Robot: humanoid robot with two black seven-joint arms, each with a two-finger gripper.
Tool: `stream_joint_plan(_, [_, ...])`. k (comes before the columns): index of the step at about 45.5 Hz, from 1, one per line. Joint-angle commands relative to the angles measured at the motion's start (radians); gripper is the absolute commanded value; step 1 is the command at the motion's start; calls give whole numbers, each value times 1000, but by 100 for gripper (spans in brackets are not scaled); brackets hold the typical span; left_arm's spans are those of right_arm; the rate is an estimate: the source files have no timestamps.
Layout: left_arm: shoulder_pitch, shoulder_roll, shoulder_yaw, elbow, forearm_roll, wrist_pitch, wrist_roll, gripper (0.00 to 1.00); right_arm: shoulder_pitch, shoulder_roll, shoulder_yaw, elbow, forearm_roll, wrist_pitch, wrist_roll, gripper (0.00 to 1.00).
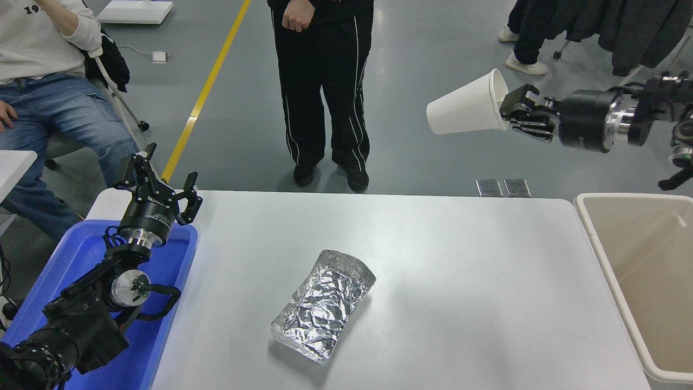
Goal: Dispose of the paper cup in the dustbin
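We hold the paper cup (466, 110) high in the air at the far right, on its side, its base pointing left and its open mouth turned toward our right gripper (509, 112). The jaws are pinching the cup's rim, one finger inside the mouth and one outside. That is why the cup hangs sideways: a rim pinch lets it tip. Held this high, the cup sits well above the white table (433, 271), so we judge nothing on the table can catch it on the way across.

The dustbin (601, 254) stands just beside the table's right edge, its wide mouth open upward. The cup is not over it: it hangs farther away and to the left of the bin's far rim. We judge the arm needs to carry it rightward and nearer, over the opening, before letting go.

A crumpled foil tray (324, 306) lies near the middle of the table, well apart from both cup and bin. Our left gripper (159, 189) is parked at the far left over the blue tray (173, 303), jaws spread. A person in black trousers (324, 97) stands beyond the table's far edge, left of the cup. Nothing lies between cup and bin.
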Motion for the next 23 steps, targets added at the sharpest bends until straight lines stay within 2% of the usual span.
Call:
stream_joint_plan(1, [0, 0, 0, -1, 0, 0, 0, 100, -55, 35, -1, -391, 74, 9, -1, 0])
stream_joint_plan(14, [0, 0, 0, -1, 0, 0, 0, 100, -186, 104, -6, -880, 190, 9, -31, 0])
stream_joint_plan(23, [0, 0, 0, -1, 0, 0, 0, 100, -269, 116, -5, -1000, 263, -35, -126, 0])
